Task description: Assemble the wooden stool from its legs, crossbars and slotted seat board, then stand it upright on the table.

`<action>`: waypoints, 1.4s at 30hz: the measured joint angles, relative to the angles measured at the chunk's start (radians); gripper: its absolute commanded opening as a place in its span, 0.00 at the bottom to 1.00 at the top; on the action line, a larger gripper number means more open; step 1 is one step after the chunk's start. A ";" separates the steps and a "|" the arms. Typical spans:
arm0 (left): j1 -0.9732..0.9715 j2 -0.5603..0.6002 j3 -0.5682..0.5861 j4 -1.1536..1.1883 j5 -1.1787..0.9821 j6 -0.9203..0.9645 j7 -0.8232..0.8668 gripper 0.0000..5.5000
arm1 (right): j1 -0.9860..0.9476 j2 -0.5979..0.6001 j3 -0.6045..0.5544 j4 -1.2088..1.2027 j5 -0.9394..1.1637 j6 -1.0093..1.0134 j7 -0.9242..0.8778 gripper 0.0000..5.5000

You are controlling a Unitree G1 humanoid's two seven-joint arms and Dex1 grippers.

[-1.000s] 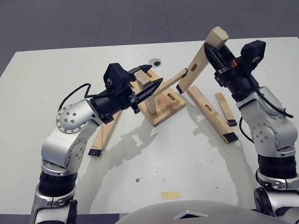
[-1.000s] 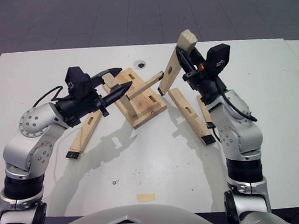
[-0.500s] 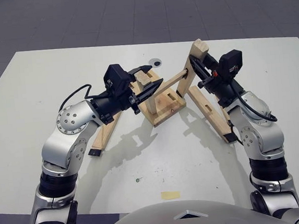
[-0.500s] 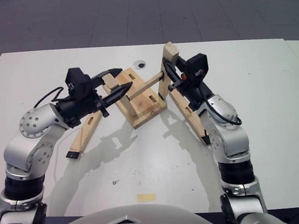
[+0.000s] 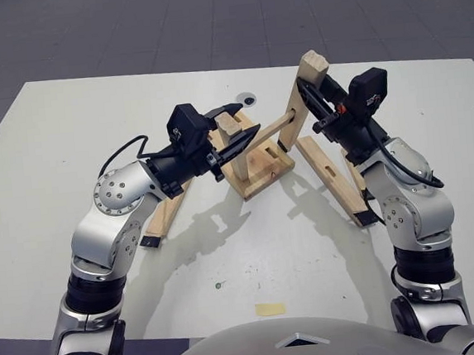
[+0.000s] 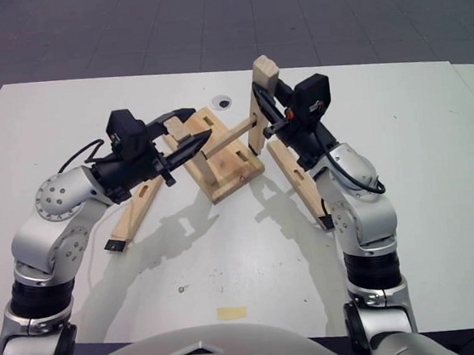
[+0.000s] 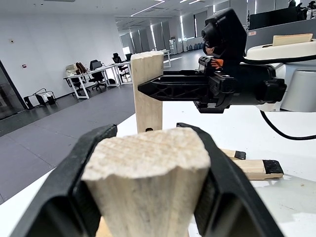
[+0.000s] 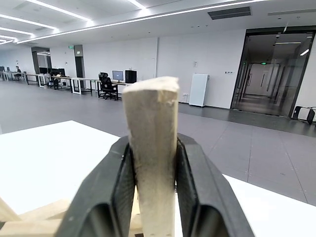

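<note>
Both hands are on wood here. The left hand (image 5: pixel 241 123) comes in from 9 o'clock and is clamped on a short post (image 7: pixel 145 168), one finger on each side of its rough-cut end (the wrist camera looks straight onto it). That post stands at the 7 o'clock edge of the seat board (image 5: pixel 263 168), which lies flat near the middle of the desk (image 5: pixel 66 126), a touch toward 12.

At the board's 2 o'clock, the right hand (image 8: pixel 153 143) is closed tight around a leg (image 5: pixel 299 104) and holds it nearly upright, with the top end poking out above the fingers. A crossbar (image 5: pixel 270 130) sticks out of that leg's lower half and runs toward 8 o'clock over the board, ending just beside the left hand's lower finger. Whether its tip is seated in anything, I cannot tell.

Down on the desk, a loose leg (image 5: pixel 334 181) lies flat at the board's 4 o'clock, slots up, with a black cap at its near end, partly under the right arm. A second loose leg (image 5: pixel 166 207) lies at 8 o'clock beneath the left arm, black cap toward the robot. Beyond the board at 12 o'clock sits a round grommet (image 5: pixel 249 100). A scrap of tape (image 5: pixel 270 309) rests at 6 o'clock near the desk's front edge.
</note>
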 measured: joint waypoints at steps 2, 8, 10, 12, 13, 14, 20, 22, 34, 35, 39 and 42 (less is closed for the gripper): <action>0.001 0.000 0.000 0.000 0.000 -0.002 -0.001 0.37 | 0.000 0.000 -0.001 -0.004 0.000 0.000 0.004 0.18; 0.015 0.019 0.030 0.000 -0.011 -0.005 -0.023 0.37 | -0.018 0.004 -0.016 -0.024 0.037 0.064 0.004 0.18; 0.017 0.025 0.046 0.001 -0.014 -0.005 -0.034 0.37 | -0.026 0.004 -0.030 -0.044 0.068 0.121 0.001 0.18; 0.024 0.029 0.054 0.001 -0.016 -0.005 -0.043 0.37 | -0.034 0.003 -0.043 -0.055 0.087 0.159 -0.004 0.18; 0.028 0.032 0.060 0.000 -0.016 -0.005 -0.048 0.37 | -0.040 0.003 -0.048 -0.059 0.099 0.178 -0.010 0.18; 0.032 0.036 0.065 -0.002 -0.019 -0.005 -0.052 0.37 | -0.046 0.004 -0.061 -0.061 0.108 0.194 -0.016 0.18; 0.047 0.044 0.069 -0.010 -0.024 -0.005 -0.050 0.37 | -0.079 -0.001 -0.061 -0.094 0.106 0.199 -0.017 0.18; 0.049 0.044 0.069 -0.010 -0.024 -0.005 -0.048 0.37 | -0.090 0.003 -0.060 -0.109 0.119 0.206 -0.018 0.18; 0.052 0.044 0.054 -0.010 -0.015 -0.019 -0.032 0.37 | -0.057 -0.006 -0.114 -0.121 0.227 0.363 -0.053 0.18; 0.051 0.044 0.051 -0.010 -0.013 -0.021 -0.031 0.37 | -0.057 -0.004 -0.122 -0.119 0.243 0.374 -0.058 0.18; 0.050 0.044 0.049 -0.008 -0.011 -0.022 -0.029 0.37 | -0.055 0.002 -0.150 -0.082 0.281 0.404 -0.067 0.18; 0.044 0.042 0.042 -0.003 -0.007 -0.024 -0.025 0.37 | -0.059 0.000 -0.163 -0.056 0.310 0.427 -0.070 0.18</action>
